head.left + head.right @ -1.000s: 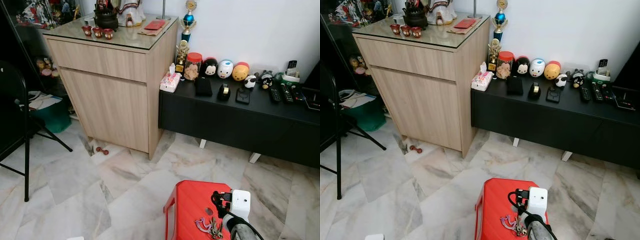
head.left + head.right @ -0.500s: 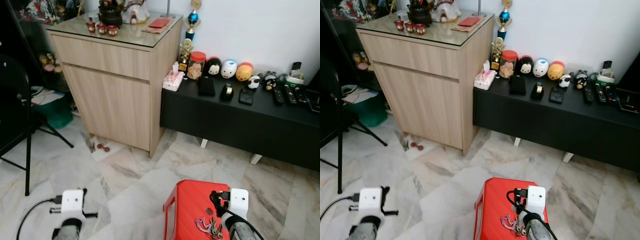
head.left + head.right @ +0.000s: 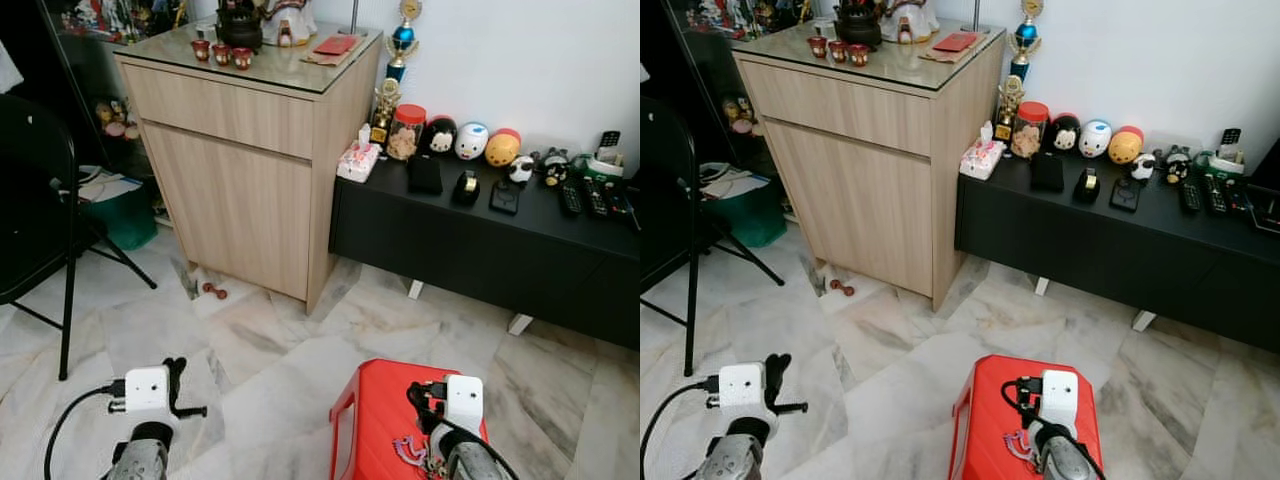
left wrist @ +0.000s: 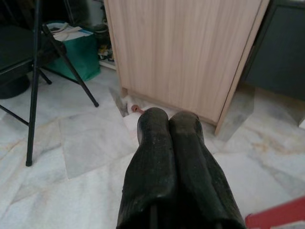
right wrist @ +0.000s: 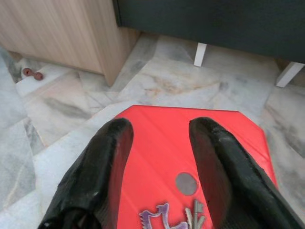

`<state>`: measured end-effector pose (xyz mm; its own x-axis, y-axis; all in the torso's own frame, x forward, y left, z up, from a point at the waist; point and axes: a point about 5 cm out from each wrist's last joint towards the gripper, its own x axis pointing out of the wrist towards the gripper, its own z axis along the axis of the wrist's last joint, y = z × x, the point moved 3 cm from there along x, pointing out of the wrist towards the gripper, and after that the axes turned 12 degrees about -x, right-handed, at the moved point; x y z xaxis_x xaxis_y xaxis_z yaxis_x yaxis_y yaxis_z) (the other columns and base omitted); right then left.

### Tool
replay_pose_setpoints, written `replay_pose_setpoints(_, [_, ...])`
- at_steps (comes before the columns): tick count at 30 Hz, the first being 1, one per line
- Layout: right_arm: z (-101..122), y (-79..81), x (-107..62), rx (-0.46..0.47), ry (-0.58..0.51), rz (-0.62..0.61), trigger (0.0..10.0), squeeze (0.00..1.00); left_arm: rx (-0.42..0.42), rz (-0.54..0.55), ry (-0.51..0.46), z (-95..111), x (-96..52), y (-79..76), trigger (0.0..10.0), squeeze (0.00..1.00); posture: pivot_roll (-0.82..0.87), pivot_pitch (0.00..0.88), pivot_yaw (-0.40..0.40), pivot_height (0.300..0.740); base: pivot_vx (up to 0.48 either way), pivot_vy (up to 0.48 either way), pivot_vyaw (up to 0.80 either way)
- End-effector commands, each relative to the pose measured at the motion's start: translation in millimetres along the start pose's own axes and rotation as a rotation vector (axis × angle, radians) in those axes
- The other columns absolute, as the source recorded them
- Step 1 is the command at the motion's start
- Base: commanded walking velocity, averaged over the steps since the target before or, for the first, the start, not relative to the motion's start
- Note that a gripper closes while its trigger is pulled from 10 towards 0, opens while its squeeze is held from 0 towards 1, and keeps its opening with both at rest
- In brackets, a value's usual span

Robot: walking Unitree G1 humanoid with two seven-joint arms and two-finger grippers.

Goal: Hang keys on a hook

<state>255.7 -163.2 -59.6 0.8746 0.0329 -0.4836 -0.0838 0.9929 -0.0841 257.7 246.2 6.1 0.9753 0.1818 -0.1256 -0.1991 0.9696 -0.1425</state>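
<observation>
Marble floor [image 3: 280,350] in front of me, wooden cabinet [image 3: 250,180] far left, black low worktop [image 3: 480,235] far right.
My right hand [image 5: 159,167] hangs low over the red stool [image 3: 385,420], fingers spread wide, with the keys [image 5: 174,217] lying on the stool between them; my left hand [image 4: 169,143] points at the cabinet base, fingers pressed together, holding nothing.

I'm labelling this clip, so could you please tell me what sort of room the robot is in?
Most likely a home living room: a low black console carries remotes and cartoon figurines, a wooden cabinet stands beside it, and the floor is marble tile.
</observation>
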Motion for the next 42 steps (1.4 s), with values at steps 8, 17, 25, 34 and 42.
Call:
replay_pose_setpoints(8, [-1.5,-9.1,-3.8,-0.061,-0.010,0.013,10.0,0.00,-0.046,-0.001,0.012,-0.4,-1.0,-5.8,10.0,0.00,0.21,0.016,-0.106,0.702,0.000,0.000,0.00])
replay_pose_setpoints(17, [5.7,-4.5,-1.5,-0.046,-0.037,0.024,10.0,0.00,-0.052,0.014,0.007,3.7,-3.0,-3.5,10.0,0.00,0.22,0.047,-0.097,0.643,0.000,0.000,0.00])
replay_pose_setpoints(25, [6.8,0.8,3.7,-0.057,0.001,0.020,10.0,0.00,-0.042,0.001,0.009,9.4,2.7,-4.1,10.0,0.00,0.21,0.047,-0.080,0.626,0.000,0.000,0.00])
replay_pose_setpoints(34, [7.8,3.5,6.4,-0.043,0.020,0.044,10.0,0.00,-0.037,-0.014,-0.016,21.0,10.1,-9.1,10.0,0.00,0.21,0.056,-0.077,0.626,0.000,0.000,0.00])
replay_pose_setpoints(42, [2.9,1.9,4.5,-0.040,0.036,0.050,10.0,0.00,-0.001,-0.040,-0.038,27.7,12.8,-12.5,10.0,0.00,0.21,0.049,-0.079,0.626,0.000,0.000,0.00])
